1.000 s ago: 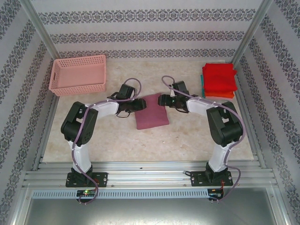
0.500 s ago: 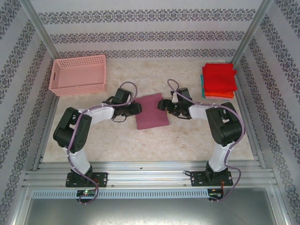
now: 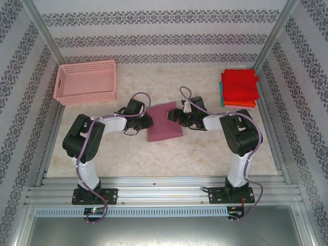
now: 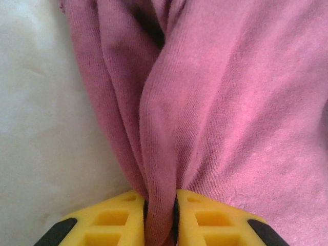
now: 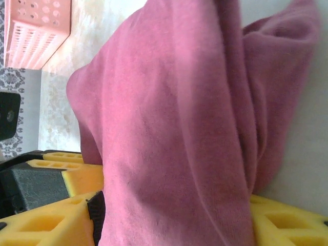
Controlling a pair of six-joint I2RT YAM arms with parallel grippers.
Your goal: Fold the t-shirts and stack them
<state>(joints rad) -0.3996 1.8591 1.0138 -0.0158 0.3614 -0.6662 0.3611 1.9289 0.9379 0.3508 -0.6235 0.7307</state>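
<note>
Top external shows us well along: folded red, orange and teal t-shirts (image 3: 239,87) sit piled at the far right of the worktop (image 3: 205,148), while the maroon shirt (image 3: 165,123) lies mid-worktop as a folded rectangle. Our left tool (image 4: 160,207) is clamped on its left edge, our right tool (image 5: 174,220) still open at its right edge. We judge that finishing this fold and carrying it onto those t-shirts is what remains.

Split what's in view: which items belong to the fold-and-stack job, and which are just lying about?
Job: maroon t-shirt, gripped by left gripper only; folded shirt stack, red on top.
Lying about: pink basket, back left.
</note>
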